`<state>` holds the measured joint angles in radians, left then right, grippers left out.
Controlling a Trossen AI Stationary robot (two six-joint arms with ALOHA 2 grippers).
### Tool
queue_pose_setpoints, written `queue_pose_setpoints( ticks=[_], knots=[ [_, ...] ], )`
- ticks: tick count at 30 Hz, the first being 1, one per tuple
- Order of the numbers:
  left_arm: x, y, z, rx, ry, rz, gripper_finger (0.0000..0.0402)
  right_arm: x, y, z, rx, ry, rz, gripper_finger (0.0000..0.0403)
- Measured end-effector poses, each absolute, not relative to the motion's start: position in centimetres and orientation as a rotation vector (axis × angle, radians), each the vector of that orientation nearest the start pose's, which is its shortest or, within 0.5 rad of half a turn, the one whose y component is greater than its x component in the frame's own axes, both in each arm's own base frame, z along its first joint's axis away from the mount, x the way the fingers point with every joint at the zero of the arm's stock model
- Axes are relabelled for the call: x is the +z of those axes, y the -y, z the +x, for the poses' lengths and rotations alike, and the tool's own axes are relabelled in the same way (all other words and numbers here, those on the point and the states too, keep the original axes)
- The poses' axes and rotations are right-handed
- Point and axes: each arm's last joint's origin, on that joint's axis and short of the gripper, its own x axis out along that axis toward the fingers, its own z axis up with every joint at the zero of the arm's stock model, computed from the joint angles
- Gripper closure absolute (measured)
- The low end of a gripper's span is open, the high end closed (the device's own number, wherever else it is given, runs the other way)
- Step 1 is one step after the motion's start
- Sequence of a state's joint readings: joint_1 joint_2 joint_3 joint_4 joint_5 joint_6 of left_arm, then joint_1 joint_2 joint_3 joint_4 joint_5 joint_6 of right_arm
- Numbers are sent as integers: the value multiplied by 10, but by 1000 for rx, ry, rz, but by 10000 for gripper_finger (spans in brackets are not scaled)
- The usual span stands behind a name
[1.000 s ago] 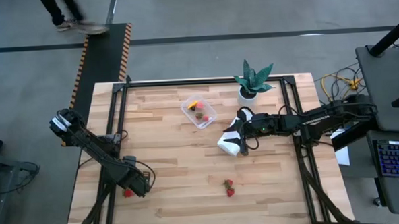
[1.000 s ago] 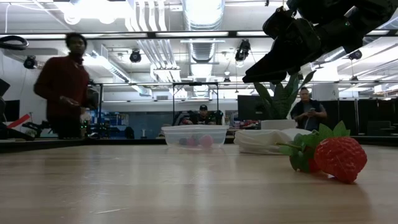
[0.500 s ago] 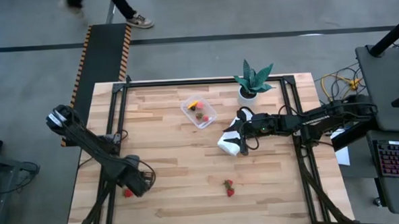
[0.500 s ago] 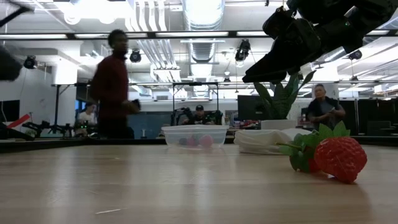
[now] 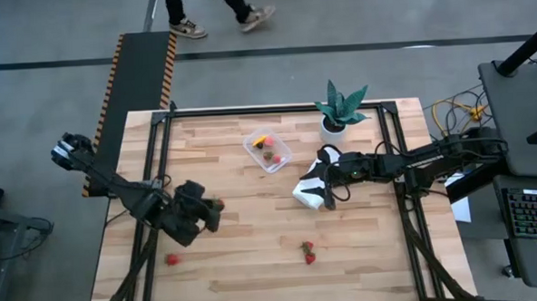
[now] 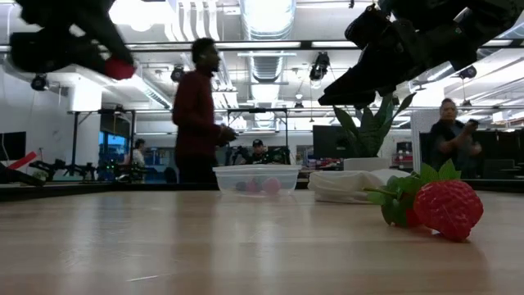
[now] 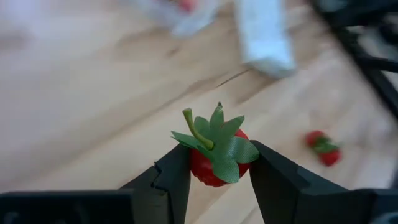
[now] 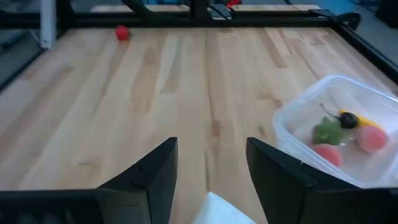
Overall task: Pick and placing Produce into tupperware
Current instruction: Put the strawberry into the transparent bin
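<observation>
Tub (image 5: 268,150) near table (image 5: 245,233) back edge, plant (image 5: 339,111) at back right, cloth (image 5: 312,187) right of centre, strawberries (image 5: 307,252) toward front edge.

We are in a large open lab or workshop hall. Beyond the wooden table (image 6: 246,246) we see an exposed ceiling with ducts (image 6: 266,49) and strip lights, benches with monitors (image 6: 332,141), and people (image 6: 199,115) standing or sitting among them. From above, we see bare concrete floor (image 5: 335,20), a hazard-striped ramp (image 5: 147,70) and a keyboard (image 5: 535,216) beside loose cables.
</observation>
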<state>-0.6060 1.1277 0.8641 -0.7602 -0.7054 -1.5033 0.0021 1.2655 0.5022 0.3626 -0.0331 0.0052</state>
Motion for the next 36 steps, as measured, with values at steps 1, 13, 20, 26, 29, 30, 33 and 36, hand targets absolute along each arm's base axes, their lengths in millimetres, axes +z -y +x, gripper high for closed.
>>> queue_pose_setpoints(
  ticks=[1,13,20,26,29,30,33,36],
  knots=[
    [262,100,182,588,-525,-747,275,192,-2,248,34,-392,21,220],
    [297,96,229,31,-366,-305,275,205,-15,251,166,-219,-50,185],
    [287,87,257,-47,-343,-149,275,223,-25,253,182,-12,-202,121],
    [267,80,281,-50,-360,-110,275,233,-36,251,137,96,-369,106],
    [267,77,291,-52,-299,-105,275,239,-42,253,137,122,-424,110],
    [267,76,293,-65,-284,-107,275,242,-44,254,142,132,-434,111],
    [269,72,299,-123,-231,-128,275,247,-48,255,153,152,-461,114],
    [272,68,303,-148,-195,-139,275,250,-52,255,161,166,-494,114]
  ],
)
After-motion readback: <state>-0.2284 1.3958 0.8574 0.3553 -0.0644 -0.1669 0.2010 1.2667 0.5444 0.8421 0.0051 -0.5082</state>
